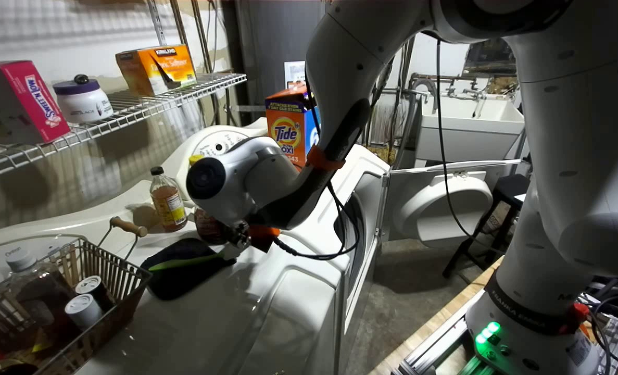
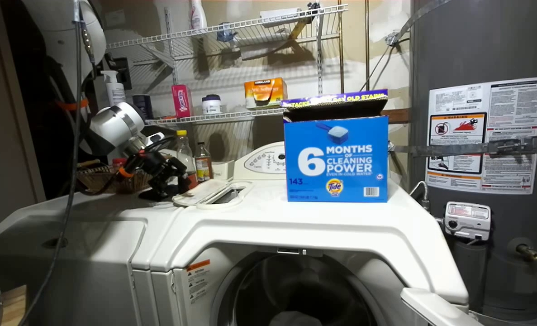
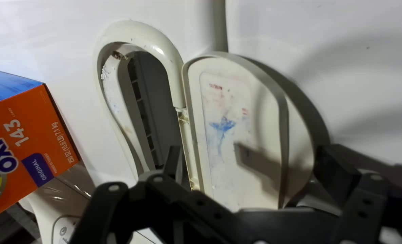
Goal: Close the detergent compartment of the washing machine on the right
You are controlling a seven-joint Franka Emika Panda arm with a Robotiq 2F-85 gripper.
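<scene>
Three brands read in an exterior view: a Kirkland carton (image 1: 155, 70) and a Sweet'N Low box (image 1: 33, 101) up and left of the jaws, a Tide box (image 1: 286, 130) marked "143" up and right. In the wrist view the jaws stand wide apart, the detergent compartment (image 3: 156, 101) gaping ahead and left, its cream lid (image 3: 233, 132), smudged blue and red, folded open between them.

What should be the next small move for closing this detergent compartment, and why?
Probably ease the open pincer so the finger farther from the compartment slips under the lid: the lid lies folded back, leaving the compartment uncovered, its free edge beside that finger.
</scene>
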